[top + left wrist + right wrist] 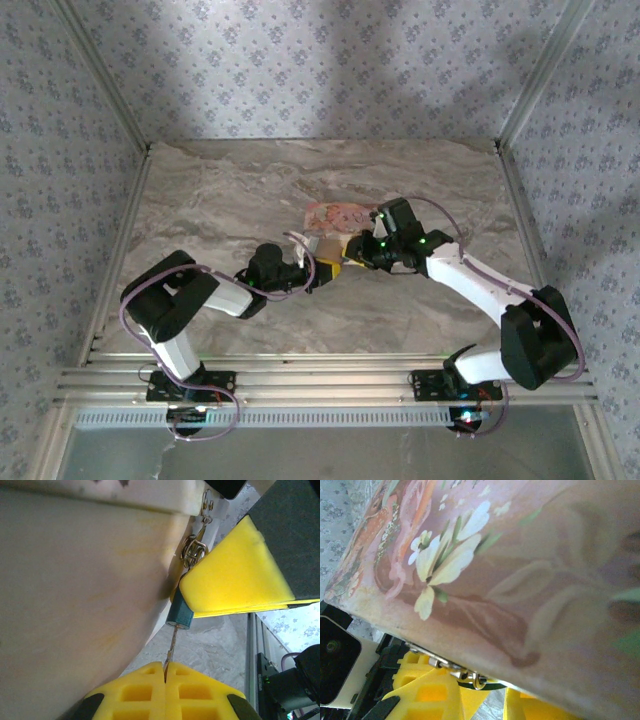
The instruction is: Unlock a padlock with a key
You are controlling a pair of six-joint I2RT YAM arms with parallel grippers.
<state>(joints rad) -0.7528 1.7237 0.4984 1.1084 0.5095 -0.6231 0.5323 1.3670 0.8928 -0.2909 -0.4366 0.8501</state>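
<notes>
The small blue padlock hangs at the edge of the pink-orange floral box, below the box's metal latch. My left gripper is shut on the key, whose blade runs straight up into the bottom of the padlock. My right gripper pinches the padlock's upper part; one of its yellow fingers covers that part. In the top view both grippers, left and right, meet tip to tip just in front of the box. The box's printed side hides the padlock body in the right wrist view.
The marble table is walled by patterned panels on three sides. Aluminium rails run along the near edge by the arm bases. The box's pale side is close on my left gripper's left.
</notes>
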